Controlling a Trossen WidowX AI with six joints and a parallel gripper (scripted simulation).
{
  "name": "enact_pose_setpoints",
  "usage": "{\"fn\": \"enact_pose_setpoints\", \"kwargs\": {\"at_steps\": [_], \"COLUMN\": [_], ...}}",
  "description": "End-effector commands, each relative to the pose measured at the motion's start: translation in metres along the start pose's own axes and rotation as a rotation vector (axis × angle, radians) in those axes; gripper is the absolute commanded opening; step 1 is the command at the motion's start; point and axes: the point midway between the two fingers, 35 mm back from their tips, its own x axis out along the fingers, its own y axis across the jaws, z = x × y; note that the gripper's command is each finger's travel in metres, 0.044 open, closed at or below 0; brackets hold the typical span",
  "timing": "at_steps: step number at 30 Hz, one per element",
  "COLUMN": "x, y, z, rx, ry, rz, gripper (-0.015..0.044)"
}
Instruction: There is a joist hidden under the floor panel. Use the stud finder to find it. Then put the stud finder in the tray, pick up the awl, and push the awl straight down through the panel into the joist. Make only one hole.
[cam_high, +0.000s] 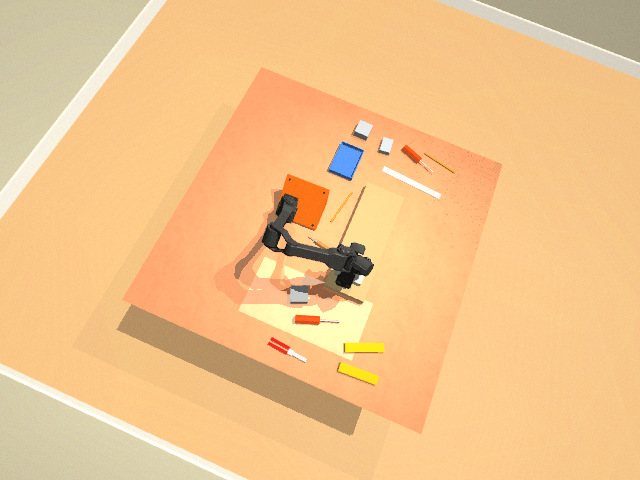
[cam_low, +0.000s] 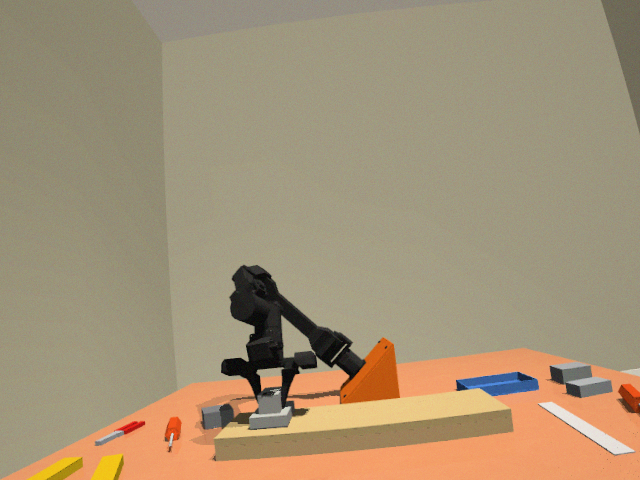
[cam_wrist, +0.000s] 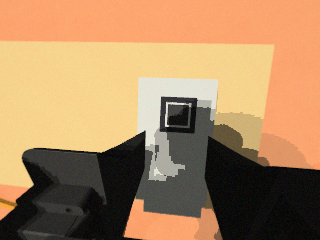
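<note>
My gripper (cam_low: 270, 400) (cam_wrist: 174, 135) is shut on the grey stud finder (cam_low: 270, 417) (cam_wrist: 150, 91), which sits upright on the pale floor panel (cam_high: 382, 222) (cam_low: 392, 412) (cam_wrist: 60, 100), near the panel's left end in the exterior view. In the wrist view, the stud finder's small square window is dark with a pale outline. The blue tray (cam_high: 345, 161) (cam_low: 496, 385) is empty, beyond the panel's other end. What looks like the awl, with an orange-brown handle (cam_high: 322, 244), lies beside the panel, partly hidden under the arm. No joist shows.
A grey block (cam_high: 299, 294) (cam_low: 210, 417) and a red-handled screwdriver (cam_high: 307, 319) (cam_low: 173, 428) lie near the panel's end. Yellow bars (cam_high: 364, 347) lie farther off. A thin orange stick (cam_high: 341, 207) lies between the orange base (cam_high: 310, 201) and the panel. A white strip (cam_high: 411, 182) lies past the far end.
</note>
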Motion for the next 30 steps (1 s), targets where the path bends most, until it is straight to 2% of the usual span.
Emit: {"fn": "enact_pose_setpoints", "kwargs": {"at_steps": [1, 13, 23, 30], "x": [0.0, 0.0, 0.0, -0.018], "y": [-0.011, -0.032, -0.026, -0.027], "z": [0.0, 0.0, 0.0, 0.008], "rx": [0.007, 0.007, 0.004, 0.006], "ry": [0.001, 0.001, 0.0, 0.002], "rz": [-0.005, -0.007, -0.003, 0.0], "gripper": [0.0, 0.0, 0.0, 0.0]}}
